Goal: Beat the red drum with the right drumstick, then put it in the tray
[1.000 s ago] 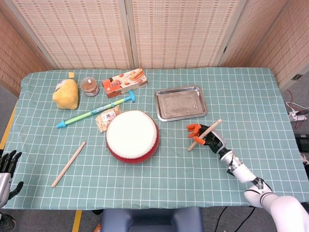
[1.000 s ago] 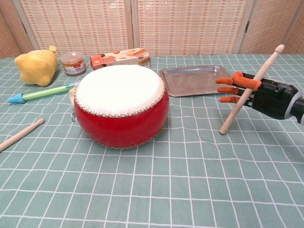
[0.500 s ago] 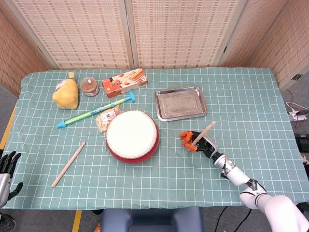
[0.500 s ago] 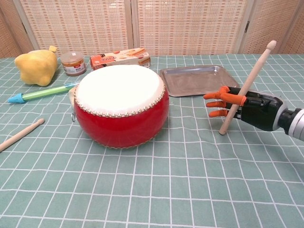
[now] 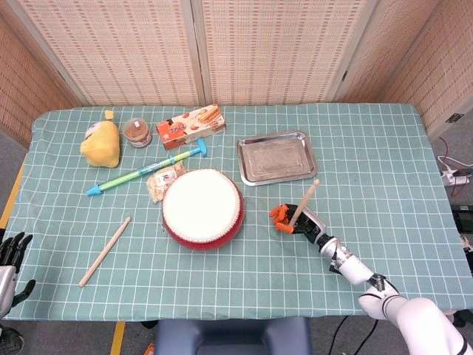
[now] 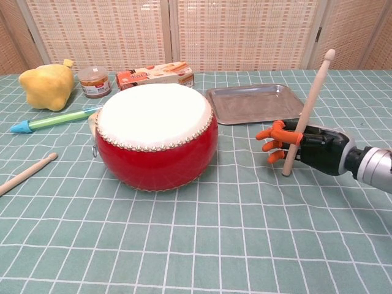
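The red drum [image 5: 202, 208] [image 6: 155, 136] with its white skin stands mid-table. My right hand [image 5: 293, 219] [image 6: 301, 147], black with orange fingertips, grips the right drumstick [image 5: 304, 202] [image 6: 306, 106] near its lower end. The stick stands nearly upright, its butt close to the cloth, a short way right of the drum and apart from it. The steel tray [image 5: 277, 157] [image 6: 254, 103] lies empty just behind the hand. A second drumstick [image 5: 105, 251] [image 6: 26, 173] lies on the cloth left of the drum. My left hand [image 5: 10, 255] shows at the lower left edge, off the table, fingers spread, holding nothing.
Behind the drum lie a teal pump-like tube [image 5: 145, 170] [image 6: 54, 119], a snack packet [image 5: 165, 180], a biscuit box [image 5: 190, 126] [image 6: 155, 76], a small jar [image 5: 137, 132] [image 6: 94, 82] and a yellow plush toy [image 5: 100, 143] [image 6: 46, 85]. A folding screen stands beyond the table's far edge.
My right hand has moved left toward the drum with the stick in it. The stick has swung from a slant to nearly upright.
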### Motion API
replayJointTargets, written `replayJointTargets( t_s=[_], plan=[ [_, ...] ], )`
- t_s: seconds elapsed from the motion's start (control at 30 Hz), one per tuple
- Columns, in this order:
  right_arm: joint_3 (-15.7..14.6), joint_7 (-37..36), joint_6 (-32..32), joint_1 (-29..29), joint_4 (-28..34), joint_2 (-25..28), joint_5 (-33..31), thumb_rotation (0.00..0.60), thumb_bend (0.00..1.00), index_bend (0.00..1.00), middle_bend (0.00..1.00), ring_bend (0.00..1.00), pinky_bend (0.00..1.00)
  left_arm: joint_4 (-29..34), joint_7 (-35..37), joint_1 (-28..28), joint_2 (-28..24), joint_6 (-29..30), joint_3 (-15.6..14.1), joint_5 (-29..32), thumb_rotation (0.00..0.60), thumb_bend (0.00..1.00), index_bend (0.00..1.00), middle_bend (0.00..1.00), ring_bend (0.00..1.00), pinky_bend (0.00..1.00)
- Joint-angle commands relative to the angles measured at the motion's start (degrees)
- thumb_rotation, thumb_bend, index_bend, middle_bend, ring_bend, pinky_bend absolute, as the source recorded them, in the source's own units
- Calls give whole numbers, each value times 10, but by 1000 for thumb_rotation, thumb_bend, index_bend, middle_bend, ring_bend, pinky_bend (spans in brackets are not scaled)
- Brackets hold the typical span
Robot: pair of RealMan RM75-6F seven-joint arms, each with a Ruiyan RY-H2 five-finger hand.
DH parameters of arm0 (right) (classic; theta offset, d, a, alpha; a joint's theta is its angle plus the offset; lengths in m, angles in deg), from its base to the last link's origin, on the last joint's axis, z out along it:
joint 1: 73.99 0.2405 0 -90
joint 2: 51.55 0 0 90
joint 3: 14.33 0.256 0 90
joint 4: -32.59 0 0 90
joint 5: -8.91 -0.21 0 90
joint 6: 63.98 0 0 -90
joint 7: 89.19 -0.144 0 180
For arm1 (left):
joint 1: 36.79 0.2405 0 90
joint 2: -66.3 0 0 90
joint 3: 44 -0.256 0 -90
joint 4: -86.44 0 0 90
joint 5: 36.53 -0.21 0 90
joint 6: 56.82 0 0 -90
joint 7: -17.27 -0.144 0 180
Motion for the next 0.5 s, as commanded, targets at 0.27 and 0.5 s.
replayJointTargets(
  t_s=[0.27,0.5],
  plan=[
    [5,44,-11,6,6,-17,-8,583,236,803,753,863,973,-6,6,-1,3,-4,-1,1,600,253,0,0,0,0],
    [22,94,-5,1,23,-18,-25,581,236,996,931,1000,1000,-11,10,0,5,-4,-1,1,600,252,0,0,0,0]
  ],
)
